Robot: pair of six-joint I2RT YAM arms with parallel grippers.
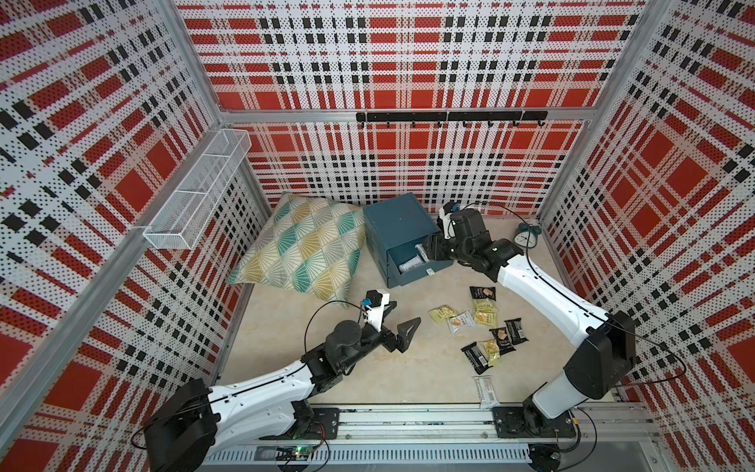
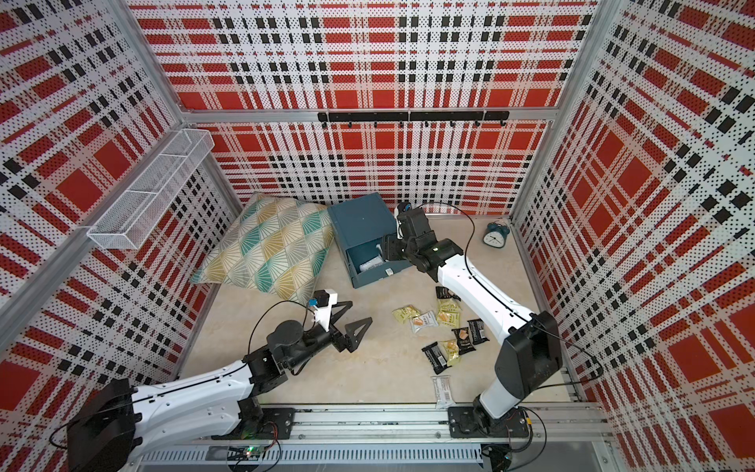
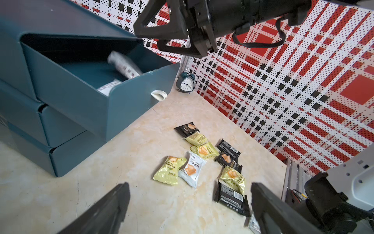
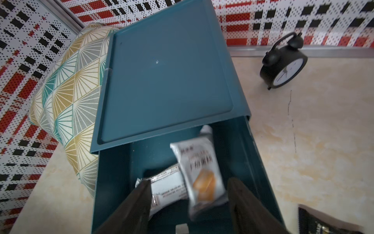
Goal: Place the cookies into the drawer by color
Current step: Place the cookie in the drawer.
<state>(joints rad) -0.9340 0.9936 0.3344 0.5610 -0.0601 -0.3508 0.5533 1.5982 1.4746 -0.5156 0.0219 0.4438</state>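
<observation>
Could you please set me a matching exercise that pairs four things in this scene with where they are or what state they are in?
Column one:
1. top drawer
2. alarm clock
3. pillow
4. left gripper

Column two:
a. jaws wide apart, holding nothing
b. lying beside the blue cabinet
c. pulled out, with white packets inside
d. standing near the back right corner

Right pairs: 1-c, 2-d, 3-b, 4-a.
</observation>
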